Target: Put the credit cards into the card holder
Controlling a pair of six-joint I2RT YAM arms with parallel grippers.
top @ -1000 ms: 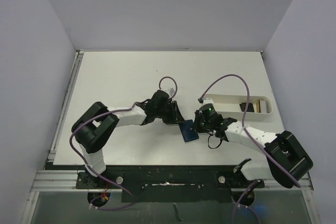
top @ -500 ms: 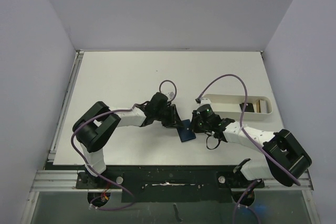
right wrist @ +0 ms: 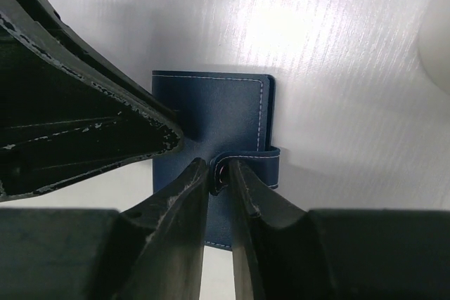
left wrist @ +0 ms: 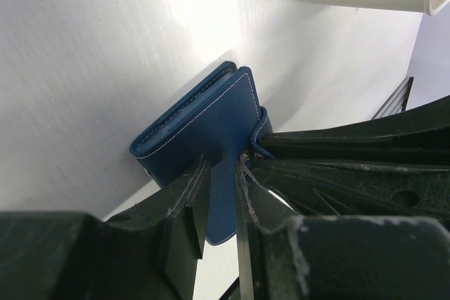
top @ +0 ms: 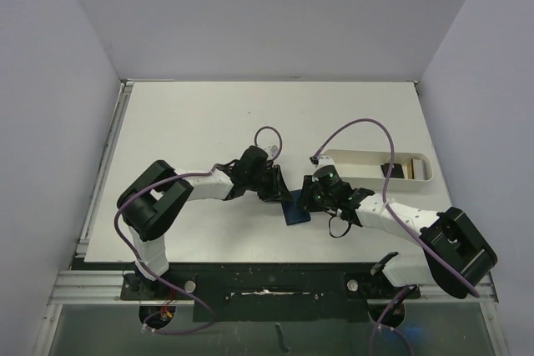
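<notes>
Shifted slightly left with card holder (top: 294, 211). Hold left gripper (left wrist: 221, 168) clamped on it; lift snap tab (right wrist: 254, 156) gently with right gripper (right wrist: 218, 172), fingers nearly together, cannot tell if gripping.

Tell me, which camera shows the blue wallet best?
Right wrist: the wallet fills the middle, face-on, with its stitching and outline clear. Left wrist shows it at an angle, partly cut off. The top view shows only a small blue patch.
</notes>
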